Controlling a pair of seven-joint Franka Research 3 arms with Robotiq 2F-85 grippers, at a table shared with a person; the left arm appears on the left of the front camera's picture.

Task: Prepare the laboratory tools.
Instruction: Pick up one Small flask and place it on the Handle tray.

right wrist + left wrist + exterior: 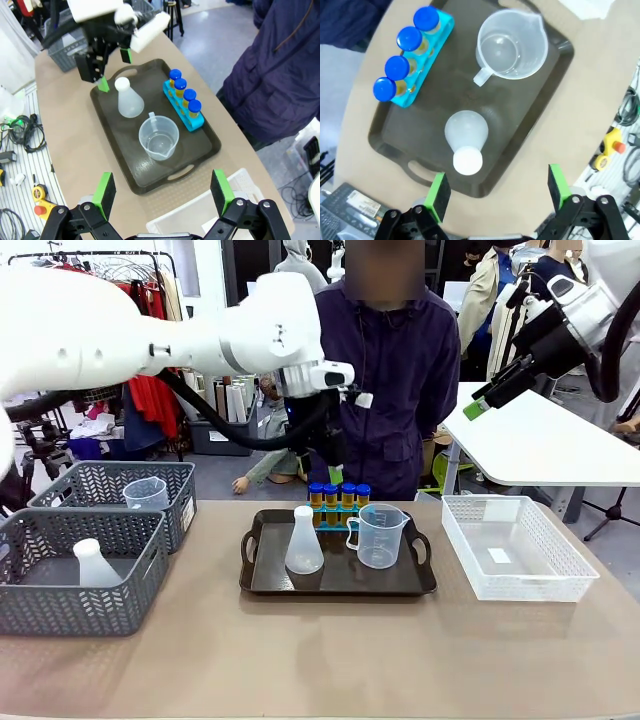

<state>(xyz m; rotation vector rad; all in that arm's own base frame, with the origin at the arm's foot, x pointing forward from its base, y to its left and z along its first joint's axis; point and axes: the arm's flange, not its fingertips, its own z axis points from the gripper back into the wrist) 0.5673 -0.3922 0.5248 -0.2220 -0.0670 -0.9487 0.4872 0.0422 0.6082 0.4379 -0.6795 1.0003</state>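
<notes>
While nothing is held at this moment, the work looks well along, going by how the things lie on the bench (330, 660).

Nearest the robot on the dark tray (262, 585) stands the conical flask (304, 540), upright, translucent white, with a narrow neck and a wide base. Just beside it, toward the robot's right, stands the clear measuring beaker (377, 535), upright and empty as far as I can see, with its handle turned toward the flask. Behind both, at the tray's far edge, the small blue rack (422, 70) holds four slim test tubes (339, 496) of yellow liquid, each with a blue cap, all standing in a row.

To the robot's left, two grey mesh baskets (95, 590) each hold one more item: a second flask (95, 565) in the nearer one, a second beaker (146, 493) in the farther. To the right a white lattice basket (515, 545) stands apart from the tray.

The left tool (497, 192) hangs above the tray's near end, fingers wide apart, with the flask below it and untouched. The right tool (162, 192) is raised high over the bench's right side, fingers likewise apart and empty.

My judgement: one set is laid out; whether the basket pieces are still to come I cannot tell.

Across the bench a person (385, 370) in a dark jacket stands facing the tray.
</notes>
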